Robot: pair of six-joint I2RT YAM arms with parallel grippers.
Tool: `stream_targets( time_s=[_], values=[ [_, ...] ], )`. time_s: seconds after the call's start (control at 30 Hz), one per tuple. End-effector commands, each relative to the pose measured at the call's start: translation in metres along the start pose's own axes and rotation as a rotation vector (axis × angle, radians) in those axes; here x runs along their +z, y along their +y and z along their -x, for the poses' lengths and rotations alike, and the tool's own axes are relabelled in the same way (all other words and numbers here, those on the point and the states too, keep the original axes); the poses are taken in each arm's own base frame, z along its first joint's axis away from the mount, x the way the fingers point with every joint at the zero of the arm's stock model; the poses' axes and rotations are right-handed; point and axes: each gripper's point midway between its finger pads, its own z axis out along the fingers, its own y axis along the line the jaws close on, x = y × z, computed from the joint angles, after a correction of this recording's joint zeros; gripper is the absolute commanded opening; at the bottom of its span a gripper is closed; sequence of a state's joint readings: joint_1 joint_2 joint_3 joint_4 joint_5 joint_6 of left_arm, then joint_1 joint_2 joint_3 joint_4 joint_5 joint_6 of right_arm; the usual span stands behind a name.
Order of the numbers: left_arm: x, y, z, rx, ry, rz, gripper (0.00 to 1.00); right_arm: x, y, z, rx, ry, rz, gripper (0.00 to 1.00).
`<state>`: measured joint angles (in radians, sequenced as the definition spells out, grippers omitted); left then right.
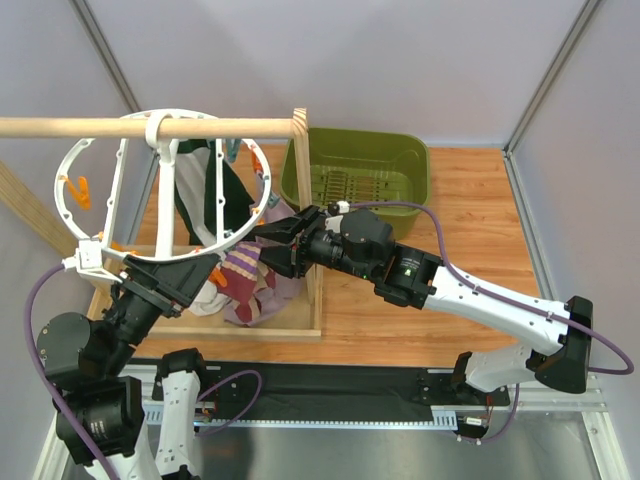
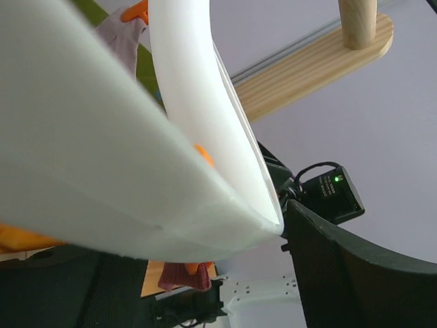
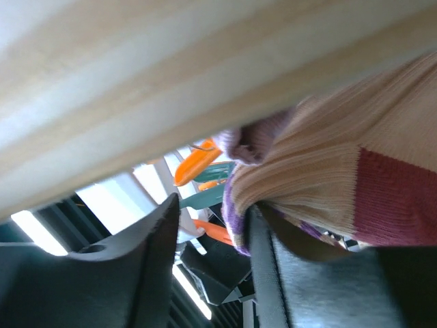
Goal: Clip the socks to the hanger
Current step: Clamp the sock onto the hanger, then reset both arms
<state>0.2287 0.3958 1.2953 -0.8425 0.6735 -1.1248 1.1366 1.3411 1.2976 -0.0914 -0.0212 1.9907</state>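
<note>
Wooden table carries a green bin and a wooden frame

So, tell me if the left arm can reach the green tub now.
Probably not: the left claw is open at the hanger, and the wooden post and right arm bar the way to the tub.

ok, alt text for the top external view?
Two robot arms work at a white plastic wheel-shaped hanger hung from a wooden rod: the left end effector is open at its near-left rim, the right end effector reaches its near-right rim beside a striped cream-and-maroon sock. An olive-green plastic basket sits behind.
</note>
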Motion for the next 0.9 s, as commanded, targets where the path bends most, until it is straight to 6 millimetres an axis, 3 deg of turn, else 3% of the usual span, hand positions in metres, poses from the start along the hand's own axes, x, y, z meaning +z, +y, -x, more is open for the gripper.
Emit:
stream_targets(
  time_s=[0.0,0.1,0.2,0.27,0.4,0.53,0.63,0.7,0.73,0.77,0.87],
  values=[
    [-0.008,-0.007,-0.008,0.008,0.031,-0.014,0.84,-0.002,0.013,-0.012,0.097,0.053,0.023,0.47],
    [-0.015,-0.006,-0.02,0.012,0.066,-0.01,0.91,-0.004,-0.008,-0.008,0.067,0.048,-0.038,0.63],
    [-0.024,-0.002,-0.032,0.012,0.102,0.005,0.94,-0.012,-0.029,-0.003,0.01,0.04,-0.093,0.69],
    [-0.03,0.002,-0.042,0.01,0.135,0.031,0.95,-0.023,-0.043,0.002,-0.039,0.019,-0.152,0.79],
    [-0.042,0.004,-0.051,0.055,0.167,0.073,0.95,-0.047,-0.061,0.007,-0.212,0.008,-0.223,0.81],
    [-0.058,0.002,-0.05,0.159,0.147,0.132,0.93,-0.065,-0.092,0.017,-0.446,0.036,-0.324,0.86],
    [-0.068,0.003,-0.049,0.234,0.128,0.17,0.92,-0.074,-0.102,0.014,-0.565,0.099,-0.327,0.88],
    [-0.073,0.003,-0.05,0.275,0.123,0.177,0.91,-0.083,-0.102,0.011,-0.741,0.159,-0.31,0.9],
    [-0.075,0.003,-0.051,0.287,0.122,0.175,0.9,-0.09,-0.112,0.016,-0.793,0.169,-0.36,0.9],
    [-0.076,0.004,-0.052,0.294,0.127,0.172,0.9,-0.097,-0.108,0.018,-0.933,0.191,-0.36,0.92],
    [-0.075,-0.001,-0.058,0.322,0.143,0.107,0.88,-0.126,-0.123,0.055,-1.088,0.093,-0.521,0.94]
  ],
)
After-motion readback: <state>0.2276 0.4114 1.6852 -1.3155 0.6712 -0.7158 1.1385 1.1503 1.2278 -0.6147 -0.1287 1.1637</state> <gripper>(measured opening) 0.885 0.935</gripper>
